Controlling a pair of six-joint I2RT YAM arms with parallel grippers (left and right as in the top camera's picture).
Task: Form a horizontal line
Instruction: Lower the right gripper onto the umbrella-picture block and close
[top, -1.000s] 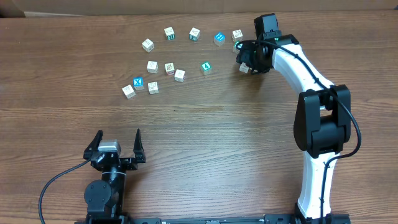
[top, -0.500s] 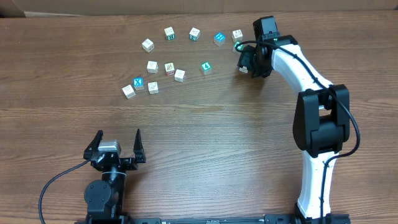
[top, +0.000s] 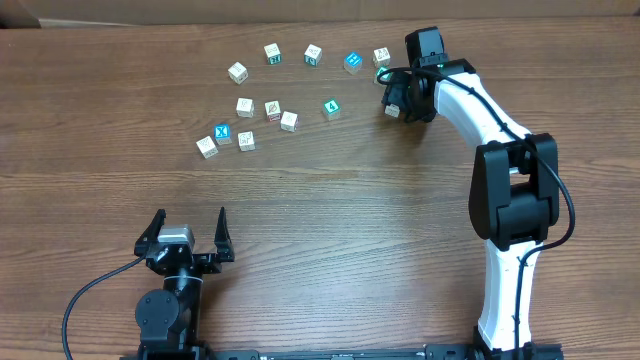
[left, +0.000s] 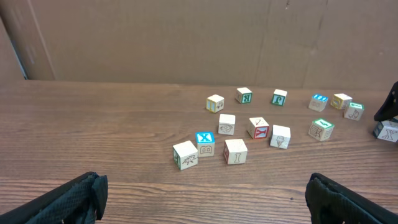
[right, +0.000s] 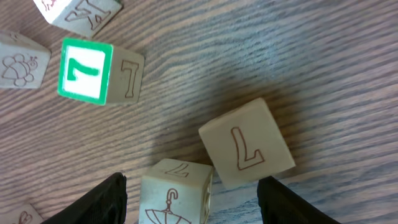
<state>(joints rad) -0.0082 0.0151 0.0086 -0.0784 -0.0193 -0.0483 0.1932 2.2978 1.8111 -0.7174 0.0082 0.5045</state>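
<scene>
Wood-grain surface (top: 330, 200) holds scattered letter cubes (top: 273, 108), and at its far right the right tool (right: 194, 198), spread wide, straddles the horizontal line (right: 221, 158), seemingly just an umbrella cube (right: 176, 191) touching a skewed L cube (right: 249, 149) that wants squaring gently.

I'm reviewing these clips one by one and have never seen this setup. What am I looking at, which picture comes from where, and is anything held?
Two robot arms work at a wooden table. One picture looks down from above; the other two come from cameras on each wrist, so the dark shapes at their bottom edges are that arm's own fingers. The left gripper sits parked, open and empty. The right arm reaches to the far side; the right gripper is open, with an umbrella cube between its fingers and an L cube beside it, neither clamped. Over a dozen small letter cubes lie scattered; no straight row shows yet.
</scene>
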